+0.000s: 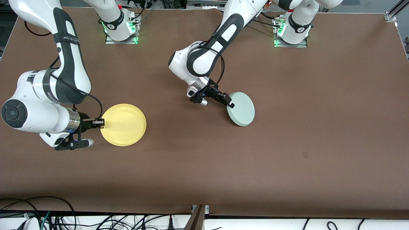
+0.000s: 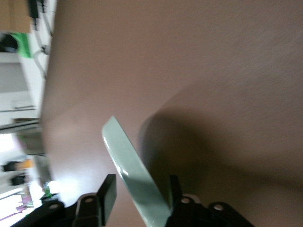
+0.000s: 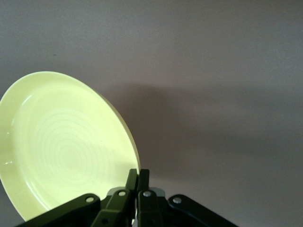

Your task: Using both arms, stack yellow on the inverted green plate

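Distance between the two plates is what your next move turns on: the yellow plate (image 1: 123, 125) sits toward the right arm's end of the counter (image 1: 287, 153), and the green plate (image 1: 241, 109) is well apart from it, nearer the middle and a little farther from the front camera.

Your right claw (image 1: 99, 121) is closed on the yellow rim at the edge facing its own arm. In the right wrist view the fingers (image 3: 137, 182) are pinched nearly together on the rim of the yellow plate (image 3: 66, 146), which shows its hollow side, so it is right way up and looks lifted or tipped above the counter.

Your left claw (image 1: 229, 101) has the green plate by the rim on the side toward the right arm. In the left wrist view the green plate (image 2: 135, 170) runs edge-on between the fingers (image 2: 108, 191); one finger stands visibly off it (so the grip looks loose or half open, and I can't tell for certain that it is clamped). From the front you see its flat underside, tilted, so it reads as mid-flip or just turned over.

Judging from this, green needs to lie flat, bottom up, before yellow travels. The right arm must then carry yellow along the counter toward the left arm's end and slightly away from the front camera.
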